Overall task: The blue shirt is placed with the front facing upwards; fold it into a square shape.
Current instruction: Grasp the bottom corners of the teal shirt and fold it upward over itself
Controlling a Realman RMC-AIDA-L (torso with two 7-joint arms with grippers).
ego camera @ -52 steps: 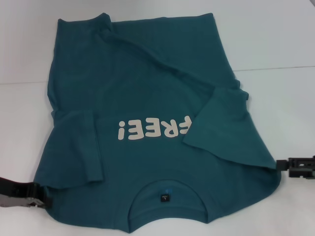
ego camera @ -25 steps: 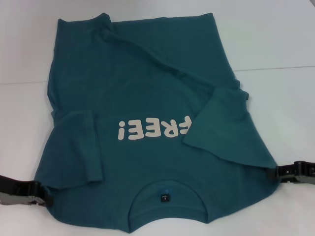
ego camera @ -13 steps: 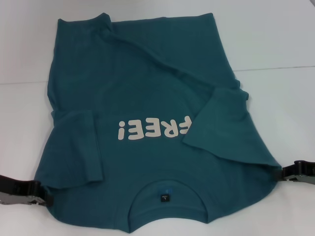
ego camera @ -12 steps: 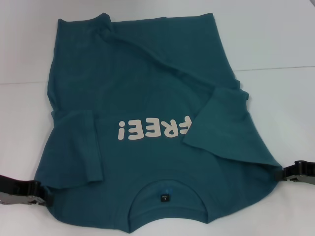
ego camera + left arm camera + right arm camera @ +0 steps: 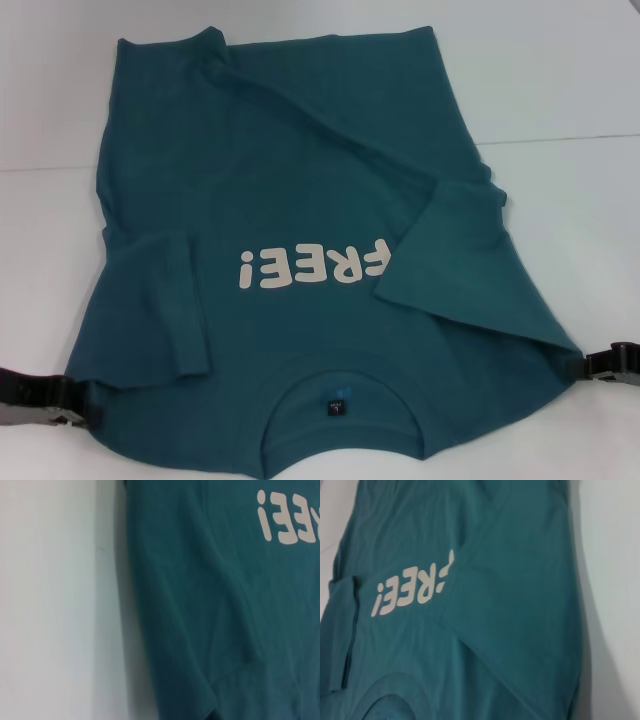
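Head view: from above, facing forward and down, taking in the whole blue shirt (image 5: 300, 260) on the white table (image 5: 560, 90). Left wrist view: close over the shirt's left edge and bare table. Right wrist view: close over the right side. Shared by all three: the "FREE!" print (image 5: 310, 265).

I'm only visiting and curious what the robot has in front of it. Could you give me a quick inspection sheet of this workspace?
Surface: white table, with a thin seam line across it.
Job's things: blue shirt lying front up, collar nearest the robot, both sleeves folded inward over the body; the right sleeve covers the start of the print.
Clutter: nothing seen.
Grippers: left gripper at the shirt's near left corner, right gripper at its near right corner; both low at the fabric edge.
Cables: nothing seen.
Surroundings: nothing seen beyond the table.
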